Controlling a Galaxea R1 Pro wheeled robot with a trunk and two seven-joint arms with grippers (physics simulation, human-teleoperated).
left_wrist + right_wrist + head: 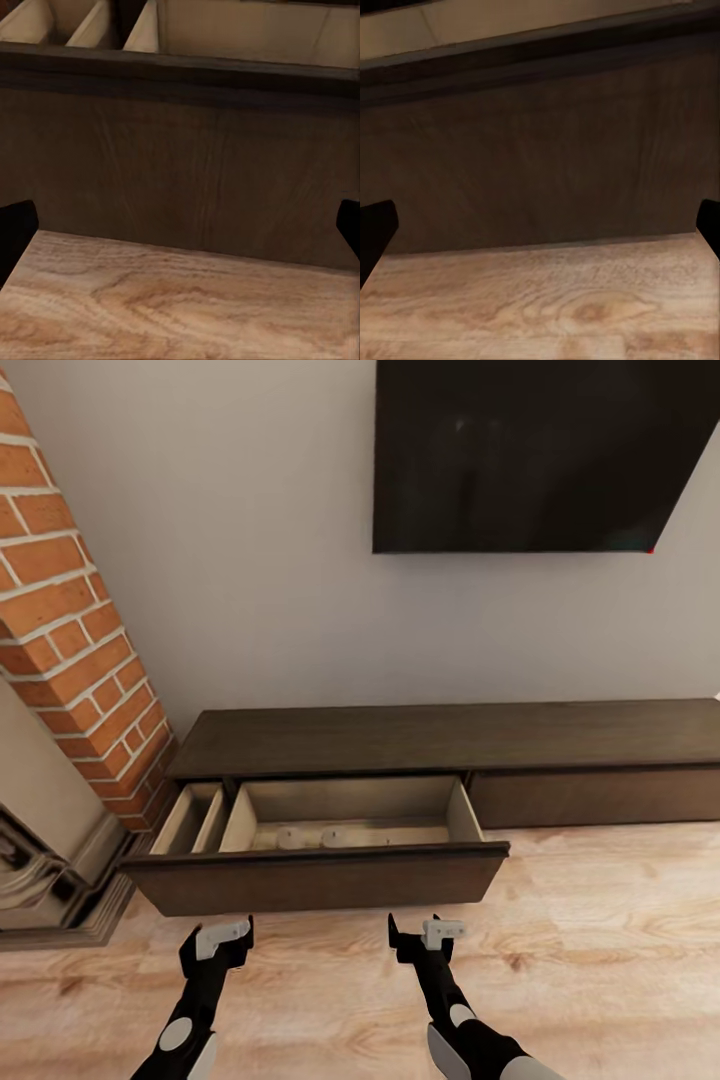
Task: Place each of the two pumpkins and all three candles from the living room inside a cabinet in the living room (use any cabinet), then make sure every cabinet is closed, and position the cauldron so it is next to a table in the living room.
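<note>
While the cabinet [440,740] drawer [320,875] is standing pulled out just ahead of both claws, the left gripper [215,940] and right gripper [425,935] are hovering wide open and empty, with small candles [335,838] lying inside beyond them.

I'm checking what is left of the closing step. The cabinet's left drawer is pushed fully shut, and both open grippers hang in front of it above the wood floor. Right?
Not quite: the head view shows the cabinet with its left drawer pulled out, its pale inside open to view. The rest holds: the left gripper and right gripper are open, in front of it above the wood floor.
</note>
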